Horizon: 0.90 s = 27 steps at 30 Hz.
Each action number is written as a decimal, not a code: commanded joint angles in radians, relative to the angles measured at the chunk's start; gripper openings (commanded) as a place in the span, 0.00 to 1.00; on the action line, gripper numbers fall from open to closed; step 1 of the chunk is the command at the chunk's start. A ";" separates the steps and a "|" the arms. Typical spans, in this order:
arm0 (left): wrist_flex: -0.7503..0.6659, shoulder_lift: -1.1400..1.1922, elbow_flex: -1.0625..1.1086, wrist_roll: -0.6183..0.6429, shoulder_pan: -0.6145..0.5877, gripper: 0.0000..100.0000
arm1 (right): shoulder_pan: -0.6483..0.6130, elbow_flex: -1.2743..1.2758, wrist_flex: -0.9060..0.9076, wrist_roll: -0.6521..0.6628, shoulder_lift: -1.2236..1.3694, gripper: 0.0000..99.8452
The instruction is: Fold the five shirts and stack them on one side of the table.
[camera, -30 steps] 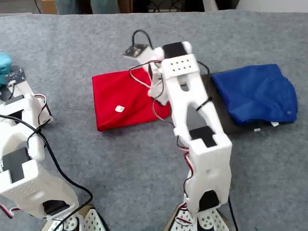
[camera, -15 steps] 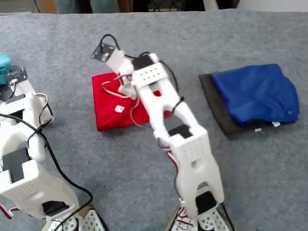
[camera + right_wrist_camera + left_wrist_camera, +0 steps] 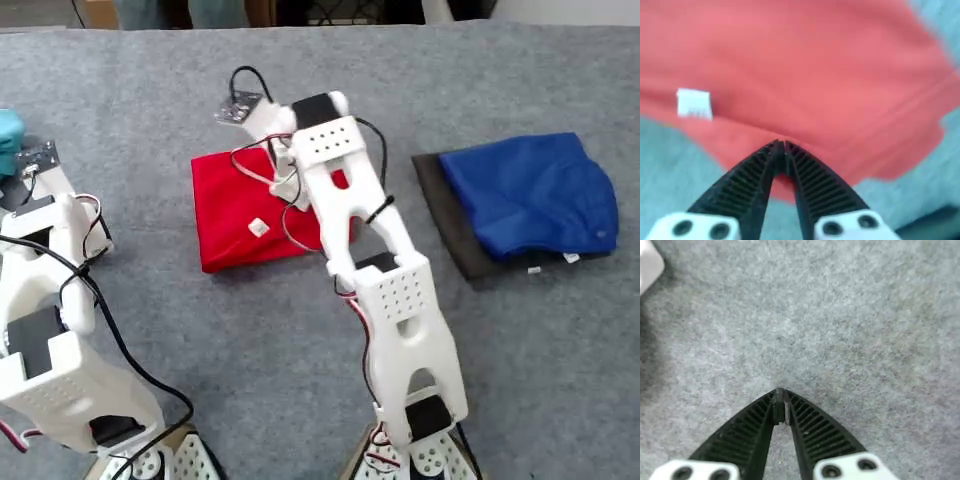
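- The left gripper is hanging with its ribbed jaws pressed together over the bare grey table cover, holding nothing. If it is driven down like this, the tips are likely to dig into the felt and drag or ruck it under the shirts.
- The right gripper is pressing on the near edge of the folded red shirt and dragging its top cloth, jaws closed tip to tip and apparently pinching no cloth. Unless it is opening, it is going to keep pushing the fabric rather than grasp it, smearing the fold open.
- The white tag is lying on the red shirt near that edge. A pinch landing only on the top layer is risking lifting one ply, so the shirt is unfolding as it travels.
- The right arm's loose cables are dangling over the red shirt in the high view and could be snagging cloth during a lift.
- The blue shirt is sitting rumpled on a dark garment on the table's right side. A red shirt dropped there is likely sliding off the uneven top or knocking the stack askew.
- A teal cloth, probably another shirt, is waiting at the far left edge beside the left arm, which could be brushing it off the table.
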 commanded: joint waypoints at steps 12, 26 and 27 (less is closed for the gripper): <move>-0.014 -0.057 -0.007 -0.005 0.010 0.03 | 0.115 0.621 0.025 -0.002 -0.384 0.01; -0.012 -0.055 0.002 -0.005 0.010 0.03 | 0.095 0.384 0.005 -0.008 -0.410 0.01; -0.012 -0.055 0.002 -0.005 0.010 0.03 | 0.080 0.360 0.005 -0.008 -0.410 0.01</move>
